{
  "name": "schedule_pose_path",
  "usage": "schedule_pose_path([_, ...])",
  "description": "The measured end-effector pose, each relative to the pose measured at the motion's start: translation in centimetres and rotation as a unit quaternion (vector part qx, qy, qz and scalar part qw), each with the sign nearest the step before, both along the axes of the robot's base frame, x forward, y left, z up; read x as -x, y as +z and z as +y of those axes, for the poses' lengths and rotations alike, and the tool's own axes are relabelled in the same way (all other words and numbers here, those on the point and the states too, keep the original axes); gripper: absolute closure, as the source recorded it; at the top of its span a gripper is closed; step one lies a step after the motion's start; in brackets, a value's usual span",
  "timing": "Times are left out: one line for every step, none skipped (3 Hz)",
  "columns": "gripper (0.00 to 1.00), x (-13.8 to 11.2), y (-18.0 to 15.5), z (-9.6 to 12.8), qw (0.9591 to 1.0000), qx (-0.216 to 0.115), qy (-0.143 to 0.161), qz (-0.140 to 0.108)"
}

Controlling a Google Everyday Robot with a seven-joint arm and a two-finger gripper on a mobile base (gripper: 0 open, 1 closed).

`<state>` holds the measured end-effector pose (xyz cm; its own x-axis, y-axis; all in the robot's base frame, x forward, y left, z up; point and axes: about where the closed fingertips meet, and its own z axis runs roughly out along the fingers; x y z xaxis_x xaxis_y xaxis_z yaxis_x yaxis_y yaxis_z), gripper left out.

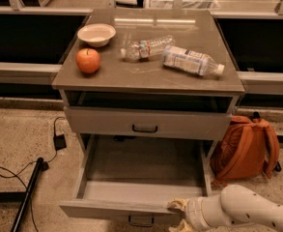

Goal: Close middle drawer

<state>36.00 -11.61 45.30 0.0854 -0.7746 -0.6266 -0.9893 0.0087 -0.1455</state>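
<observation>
The middle drawer is pulled far out of the grey cabinet, and its inside shows empty. Its flat front is at the bottom of the view, with a small dark bar handle. My gripper is at the right part of that front. One pale fingertip is on the front's top rim and the other is lower, in front of the panel, so the jaws stand open. The white arm comes in from the lower right. The drawer above is nearly shut. The lowest drawer is hidden.
On the cabinet top are a white bowl, an orange apple and two plastic bottles lying down. An orange backpack sits on the floor at the right. Cables and a black pole are at the left.
</observation>
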Motion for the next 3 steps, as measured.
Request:
schedule_pose_path([0.72,-0.42,0.66,0.49,0.9985,-0.046,0.005,-0.027])
schedule_pose_path([0.95,-0.22,1.47,0.72,0.9963,-0.071,0.017,-0.046])
schedule_pose_path([1.0,0.09,1.61,1.13,0.9959,-0.064,0.029,-0.057])
